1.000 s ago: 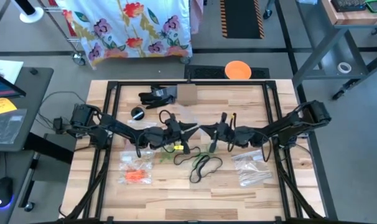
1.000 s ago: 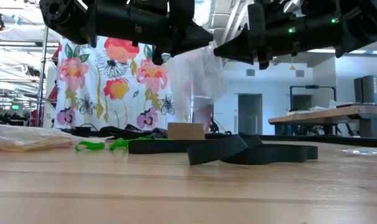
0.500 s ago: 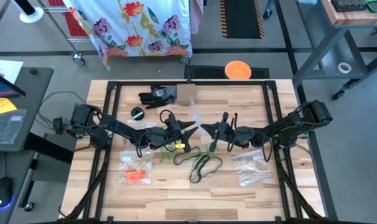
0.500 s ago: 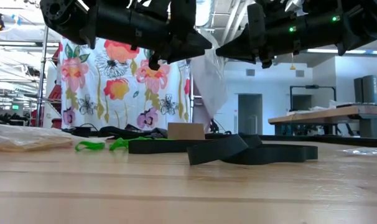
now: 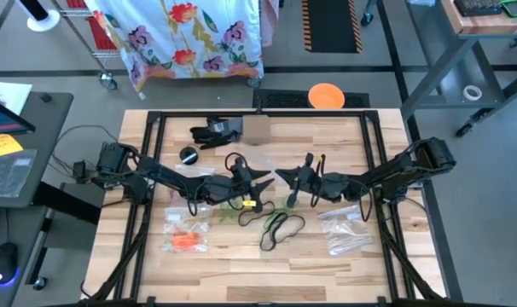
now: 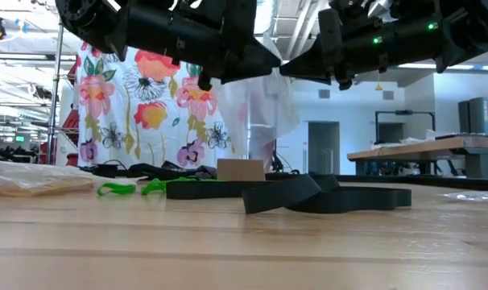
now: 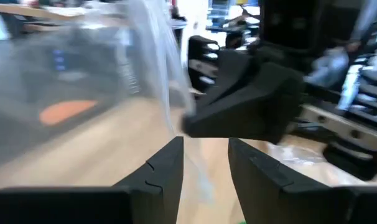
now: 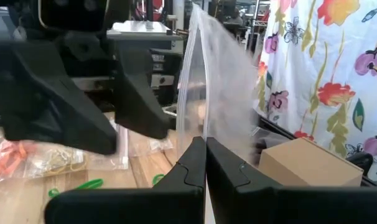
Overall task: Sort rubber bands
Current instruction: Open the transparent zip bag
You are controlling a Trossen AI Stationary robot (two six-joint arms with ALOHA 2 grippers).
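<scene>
Both grippers meet tip to tip above the table's middle. My right gripper (image 8: pixel 205 152) is shut on a clear plastic zip bag (image 6: pixel 264 113). My left gripper (image 7: pixel 205 168) is open, a finger on each side of the bag's film (image 7: pixel 148 56). Rubber bands lie on the table below: black loops (image 5: pixel 280 226) and green ones (image 6: pixel 115 189). My left gripper has the bag's film running between its open fingers (image 7: pixel 167 165); whether either finger touches it I cannot tell. My right gripper pinches the bag's edge (image 8: pixel 200 134) between its two fingers, coming level from the table's right. The bag hangs below the fingers, clear of the table.
Bags with orange and pale bands (image 5: pixel 184 234) lie front left, and more clear bags (image 5: pixel 344 230) front right. A cardboard box (image 5: pixel 256 130), a black glove-like thing (image 5: pixel 214 132) and a small black round object (image 5: pixel 188 155) sit toward the far edge. A black frame (image 5: pixel 148 145) borders the table.
My left gripper has opened and let go of the bag while staying in place. The bag has swung under my right gripper, first narrowing edge-on, then turning broad again.
</scene>
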